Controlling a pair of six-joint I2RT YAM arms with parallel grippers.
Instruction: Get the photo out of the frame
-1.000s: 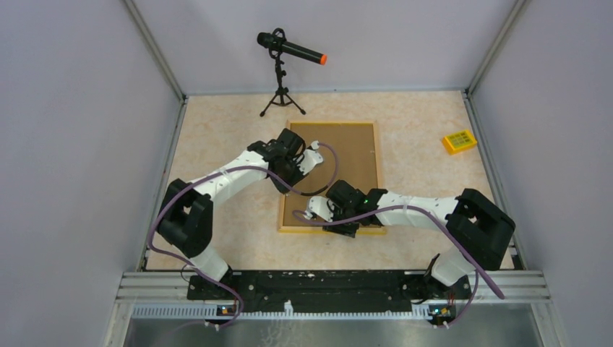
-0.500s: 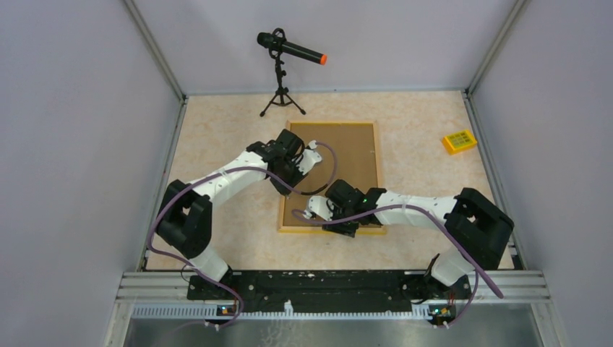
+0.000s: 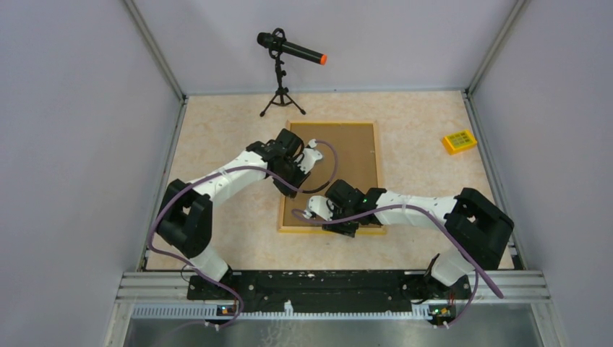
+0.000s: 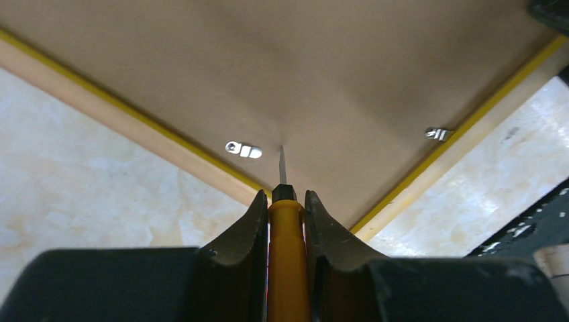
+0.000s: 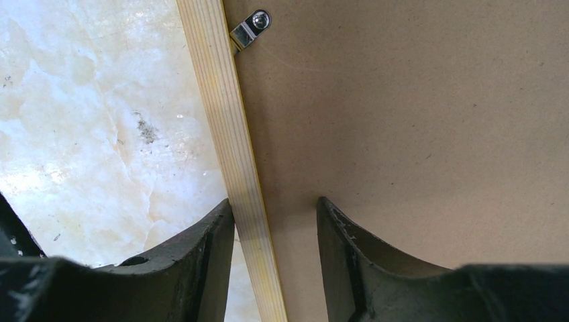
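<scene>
Pale marbled tabletop (image 3: 217, 130), grey walls (image 3: 79, 144). Black tripod microphone (image 3: 289, 49) far, small yellow block (image 3: 460, 141) right. Brown-backed wooden frame (image 3: 354, 152) face-down mid-table. Here left gripper (image 4: 287, 201) clamps yellow-handled screwdriver (image 4: 287, 235); right gripper (image 5: 274, 203) half-open, empty, astride frame's near edge.

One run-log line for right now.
yellow-edged picture frame: face down, brown fibreboard back up | left gripper: shut on yellow-handled screwdriver, tip near metal clip | right gripper: open over pale wood edge

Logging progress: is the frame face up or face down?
Face down: the frame shows its brown back and metal clip upward.
</scene>
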